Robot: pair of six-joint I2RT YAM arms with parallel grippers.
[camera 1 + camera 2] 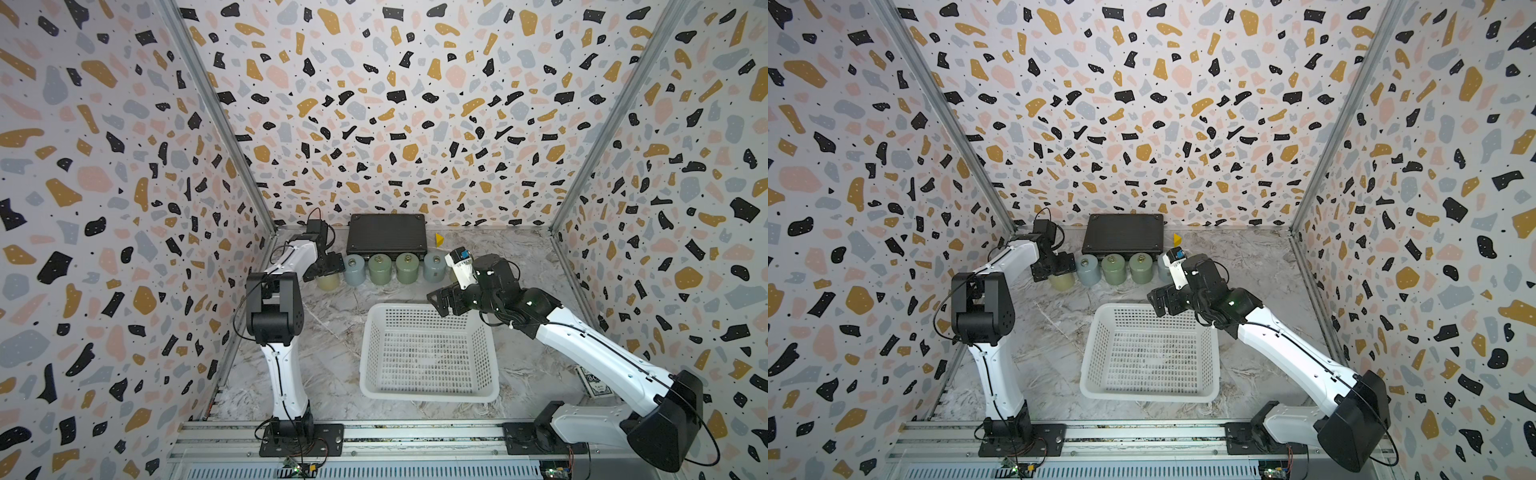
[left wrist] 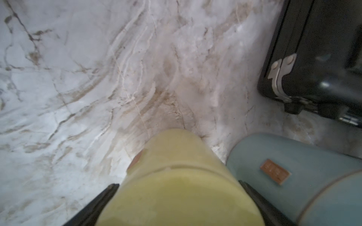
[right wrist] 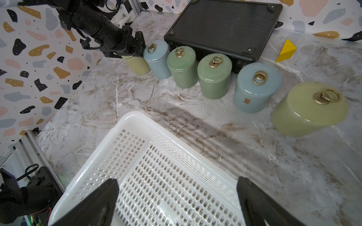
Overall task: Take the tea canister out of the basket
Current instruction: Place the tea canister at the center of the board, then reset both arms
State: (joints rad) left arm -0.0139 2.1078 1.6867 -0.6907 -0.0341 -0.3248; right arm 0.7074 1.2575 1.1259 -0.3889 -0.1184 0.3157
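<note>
The white lattice basket (image 1: 428, 397) (image 1: 1142, 397) (image 3: 133, 115) stands mid-table with nothing inside it. A yellow-green tea canister (image 1: 328, 282) (image 1: 1062, 282) (image 2: 176, 156) (image 3: 137, 64) stands upright on the marble at the left end of a row of canisters. My left gripper (image 1: 328, 270) (image 1: 1057, 268) (image 2: 177, 185) is open. Its fingers flank this canister's lid closely. My right gripper (image 1: 442, 301) (image 1: 1160, 299) (image 3: 177, 182) hangs open over the basket's far right corner and holds nothing.
Several more canisters continue the row: blue (image 1: 354, 270), green (image 1: 380, 269), green (image 1: 406, 268), blue (image 1: 434, 266) and yellow-green (image 3: 305, 113). A black hard case (image 1: 388, 237) lies behind them. A yellow wedge (image 1: 439, 239) is at the back, and a card box (image 1: 594, 380) is at the right.
</note>
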